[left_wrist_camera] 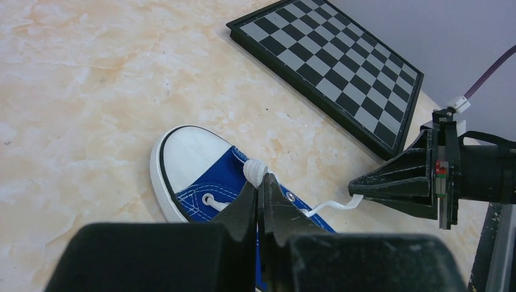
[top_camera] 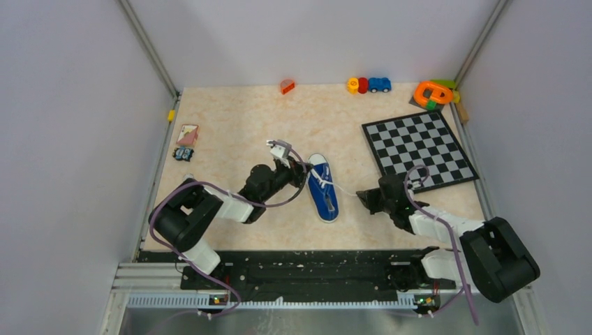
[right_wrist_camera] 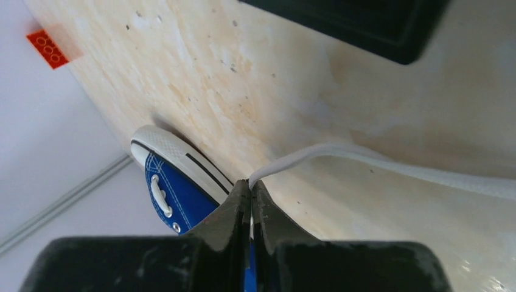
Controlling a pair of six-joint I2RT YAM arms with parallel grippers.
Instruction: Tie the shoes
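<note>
The blue canvas sneaker (top_camera: pixel 323 187) with white toe cap lies mid-table, toe toward the far side. It also shows in the left wrist view (left_wrist_camera: pixel 201 176) and the right wrist view (right_wrist_camera: pixel 173 182). My left gripper (top_camera: pixel 305 167) sits at the shoe's left side, shut on a folded loop of white lace (left_wrist_camera: pixel 255 171). My right gripper (top_camera: pixel 361 197) is to the shoe's right, shut on the other white lace (right_wrist_camera: pixel 316 155), which stretches from the shoe to its tips (left_wrist_camera: pixel 341 204).
A chessboard (top_camera: pixel 419 148) lies at the right behind the right arm. Small toys stand along the far edge: an orange brick (top_camera: pixel 287 86), a blue toy car (top_camera: pixel 379 84), an orange-green ring toy (top_camera: pixel 434 93). Cards (top_camera: pixel 186 135) lie at the left.
</note>
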